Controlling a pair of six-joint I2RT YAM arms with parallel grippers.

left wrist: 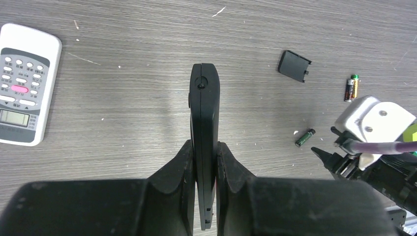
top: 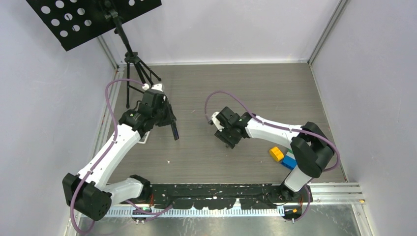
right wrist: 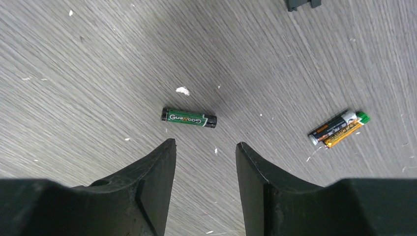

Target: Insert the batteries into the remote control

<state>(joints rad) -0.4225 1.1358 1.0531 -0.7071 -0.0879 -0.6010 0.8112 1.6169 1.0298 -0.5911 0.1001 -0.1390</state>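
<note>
The left gripper (left wrist: 204, 150) pinches a black remote control (left wrist: 204, 98) edge-up. The right gripper (right wrist: 205, 147) hangs spread just above a green battery (right wrist: 189, 118) lying on the table (right wrist: 98, 59) (two gold-and-black batteries (right wrist: 339, 129) lie together nearby).

Plain pale lavender walls (top: 236, 29) all round, grey wood-grain tabletop (top: 275, 93) with a few white specks, and a black perforated music stand (top: 86, 22) on its tripod (top: 133, 61) in the back left corner. Soft, even light.

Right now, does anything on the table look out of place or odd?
A black battery cover lies detached on the table, with a green battery and gold-and-black batteries loose near it. White crumbs are scattered around.
</note>
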